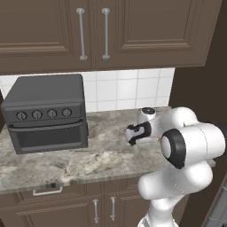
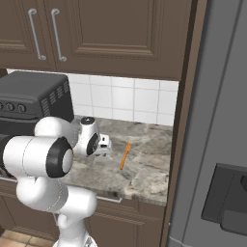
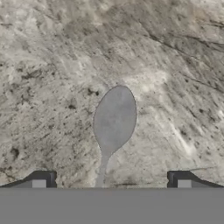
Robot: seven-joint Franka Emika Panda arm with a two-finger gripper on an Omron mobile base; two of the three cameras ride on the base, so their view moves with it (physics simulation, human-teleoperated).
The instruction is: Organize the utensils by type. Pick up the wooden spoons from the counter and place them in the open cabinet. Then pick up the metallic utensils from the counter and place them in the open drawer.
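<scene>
Overhead, the tool [image 3: 111, 180] hangs with its jaws spread fully apart and nothing between them, poised just above the bench [image 1: 57, 162]. Seen from the hand camera, a grey metal spoon [image 3: 113, 120] lies flat on the veined stone, its oval bowl ahead of the fingertips [image 3: 41, 178] and its thin handle running back between them; no contact is visible. From the base cameras, the white arm folds forward over the bench, wrist bent downward. A wooden spoon [image 2: 125, 154] lies on the stone just beside the hand, on its right. A dark toaster oven [image 1: 46, 113] stands well to the left, below closed wall cabinets [image 1: 106, 31].
</scene>
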